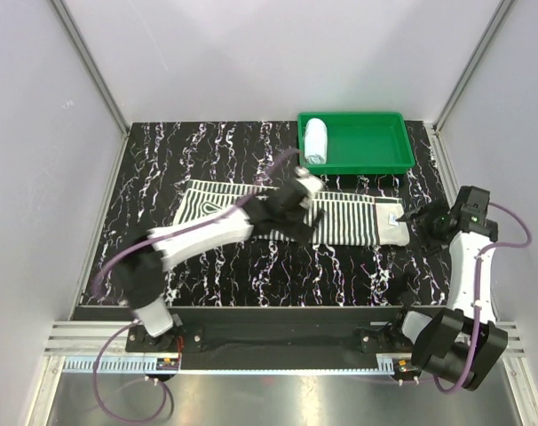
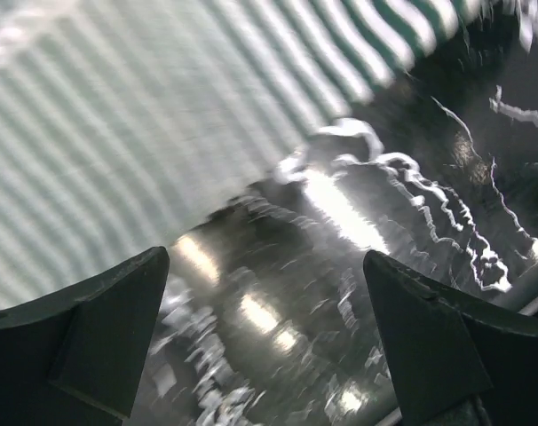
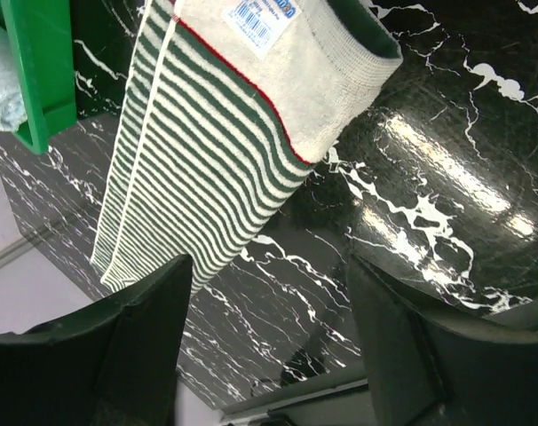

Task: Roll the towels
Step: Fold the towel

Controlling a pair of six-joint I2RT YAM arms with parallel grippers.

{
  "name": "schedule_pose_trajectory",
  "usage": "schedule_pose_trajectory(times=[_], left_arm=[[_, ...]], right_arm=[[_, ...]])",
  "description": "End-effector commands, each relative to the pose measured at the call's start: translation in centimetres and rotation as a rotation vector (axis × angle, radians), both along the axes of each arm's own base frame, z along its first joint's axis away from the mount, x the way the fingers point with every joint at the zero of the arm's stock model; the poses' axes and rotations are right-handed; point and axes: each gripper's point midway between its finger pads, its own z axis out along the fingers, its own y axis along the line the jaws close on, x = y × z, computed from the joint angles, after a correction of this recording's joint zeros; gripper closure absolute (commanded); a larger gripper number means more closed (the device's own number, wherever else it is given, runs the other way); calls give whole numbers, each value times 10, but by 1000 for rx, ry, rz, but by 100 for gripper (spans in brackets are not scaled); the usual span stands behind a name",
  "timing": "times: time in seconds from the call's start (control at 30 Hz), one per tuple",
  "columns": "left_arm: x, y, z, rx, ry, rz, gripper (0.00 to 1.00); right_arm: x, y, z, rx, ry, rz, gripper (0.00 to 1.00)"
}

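Two towels are in view. The striped towel point(image 1: 349, 222) lies spread flat on the near side of the green tray point(image 1: 398, 165), close to the tray's near wall but outside it, and its long strip reaches well past the tray's left end. The stripes read dark green and white in the right wrist view. The towel end below the tray's right corner is plain cream, with a thin red line and a white label point(image 3: 265, 12) printed in blue. The pale blue towel point(image 1: 315, 140) is rolled into a short cylinder and lies inside the tray against its left wall.

The left gripper point(image 2: 263, 257) hangs over the striped towel just near of the tray's left corner. Its fingers are spread apart with nothing between them, and its blurred wrist view shows the towel's edge and bare tabletop below. The right gripper point(image 3: 269, 266) sits near of the tray's right corner, just off the towel's cream end, with its fingers also apart and empty. Everything rests on a black marble-patterned table point(image 1: 207, 266)
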Motion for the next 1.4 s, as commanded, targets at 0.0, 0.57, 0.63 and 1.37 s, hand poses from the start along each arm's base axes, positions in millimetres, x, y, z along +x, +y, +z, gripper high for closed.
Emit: schedule_pose_trajectory(times=[0.0,0.57,0.63,1.37], left_arm=[[13,41,96,-196,-134,140,1],[7,239,137,-230,-232,511,1],[9,242,131,-230,-216,530,1],[17,251,121,-254,-179,559,1]], right_arm=[[25,-10,5,-10,-109,-51,24],[40,-54,-96,-40,84,-170,38],[41,-57,-106,-24,95,-174,40],[37,-45,-136,56,105,-143,46]])
